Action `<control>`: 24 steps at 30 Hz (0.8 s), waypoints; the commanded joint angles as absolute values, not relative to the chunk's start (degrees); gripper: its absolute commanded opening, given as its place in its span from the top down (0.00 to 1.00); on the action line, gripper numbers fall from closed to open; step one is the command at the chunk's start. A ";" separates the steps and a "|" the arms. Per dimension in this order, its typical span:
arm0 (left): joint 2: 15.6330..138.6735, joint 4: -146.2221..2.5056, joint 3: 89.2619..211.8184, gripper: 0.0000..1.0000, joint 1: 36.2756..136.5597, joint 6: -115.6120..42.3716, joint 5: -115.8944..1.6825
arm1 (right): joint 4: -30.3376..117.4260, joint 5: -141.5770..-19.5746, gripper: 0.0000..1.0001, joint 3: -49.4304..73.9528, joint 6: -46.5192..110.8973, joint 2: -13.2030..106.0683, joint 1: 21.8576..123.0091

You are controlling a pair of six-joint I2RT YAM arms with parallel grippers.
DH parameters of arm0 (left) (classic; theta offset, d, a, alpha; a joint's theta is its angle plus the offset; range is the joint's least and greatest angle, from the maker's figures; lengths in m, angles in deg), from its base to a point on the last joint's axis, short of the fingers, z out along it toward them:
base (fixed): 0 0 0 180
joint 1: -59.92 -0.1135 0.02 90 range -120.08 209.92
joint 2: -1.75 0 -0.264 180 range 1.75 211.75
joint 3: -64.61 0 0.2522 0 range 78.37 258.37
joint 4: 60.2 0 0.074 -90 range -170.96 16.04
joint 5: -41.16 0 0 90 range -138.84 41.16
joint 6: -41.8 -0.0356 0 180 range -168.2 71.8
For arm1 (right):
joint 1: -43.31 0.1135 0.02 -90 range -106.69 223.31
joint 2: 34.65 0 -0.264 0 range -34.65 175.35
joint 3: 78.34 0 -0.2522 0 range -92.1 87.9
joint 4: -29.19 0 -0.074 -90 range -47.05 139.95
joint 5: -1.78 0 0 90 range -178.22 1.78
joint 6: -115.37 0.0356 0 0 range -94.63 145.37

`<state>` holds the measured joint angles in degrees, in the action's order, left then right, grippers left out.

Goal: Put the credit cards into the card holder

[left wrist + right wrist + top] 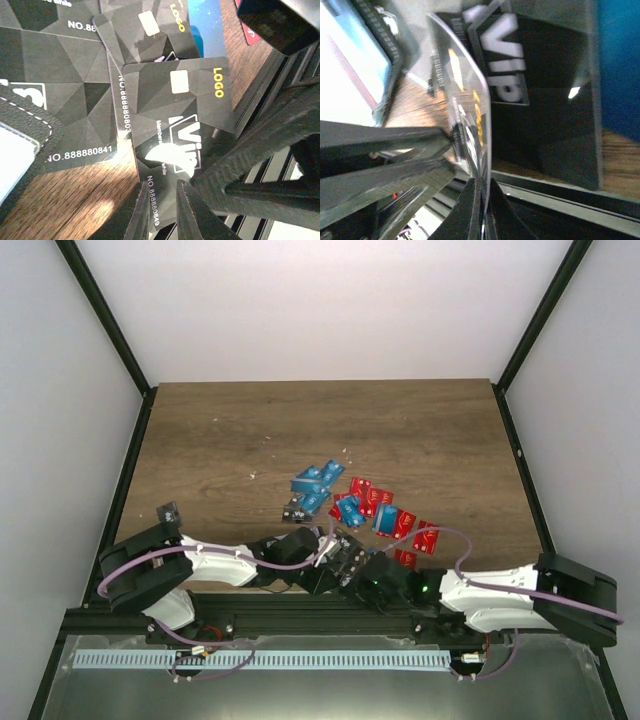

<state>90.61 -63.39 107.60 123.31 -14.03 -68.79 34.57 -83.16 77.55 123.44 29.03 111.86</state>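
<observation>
Many credit cards, blue and red, lie spread on the wooden table in the top view, just beyond the two grippers. The left gripper and the right gripper are tip to tip at the near edge of this heap. Their jaws are too small here to judge.

In the left wrist view the fingers stand a narrow gap apart above a black card with a yellow LOGO mark, which lies face up. I cannot tell if they pinch anything. The card holder, black with white stitching, lies on the table to the left of the fingers. The right gripper is close on their right side.

In the right wrist view the right gripper is clenched on the edge of the black card, which is seen edge-on and bends a little. The card holder shows at the upper left, apart from the fingertips.
</observation>
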 commanded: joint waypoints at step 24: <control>47.05 -81.87 108.37 0.54 110.61 -17.77 -71.38 | 40.01 -51.03 0.99 59.54 60.94 15.06 89.16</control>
<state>50.98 -85.67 109.92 111.29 -16.85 -62.52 44.27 -65.56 62.71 73.34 12.62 89.94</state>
